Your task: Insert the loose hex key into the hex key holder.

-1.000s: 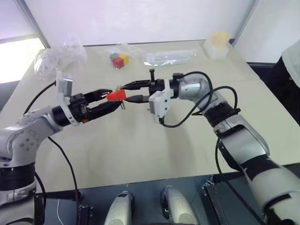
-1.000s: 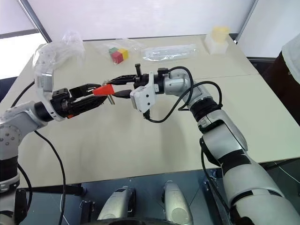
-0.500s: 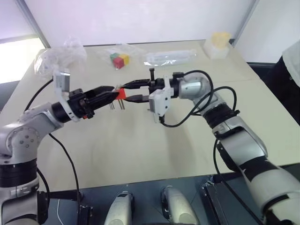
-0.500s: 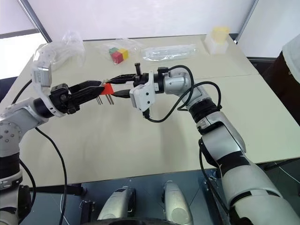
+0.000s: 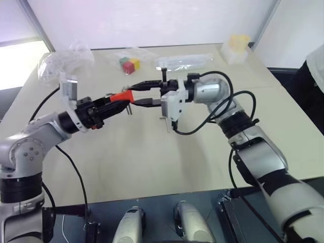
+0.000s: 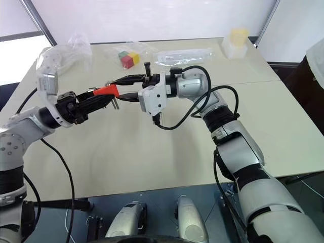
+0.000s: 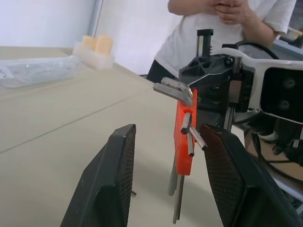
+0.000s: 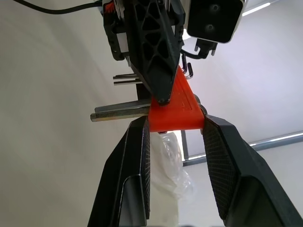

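Two grippers meet mid-air above the beige table [image 5: 152,157]: the left gripper [image 7: 165,130] stands half open astride the small orange-red plastic hex key holder [image 7: 183,137], which the right gripper [image 8: 174,120] clamps, so releasing early could drop it.

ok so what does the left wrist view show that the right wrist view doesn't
Left wrist view: a person in a white shirt beyond the table, a pale yellow box and a flat clear packet. Right wrist view: the right gripper shut on the hex key holder from both sides, with crumpled clear plastic behind. Both: that orange-red holder with grey keys sticking out.
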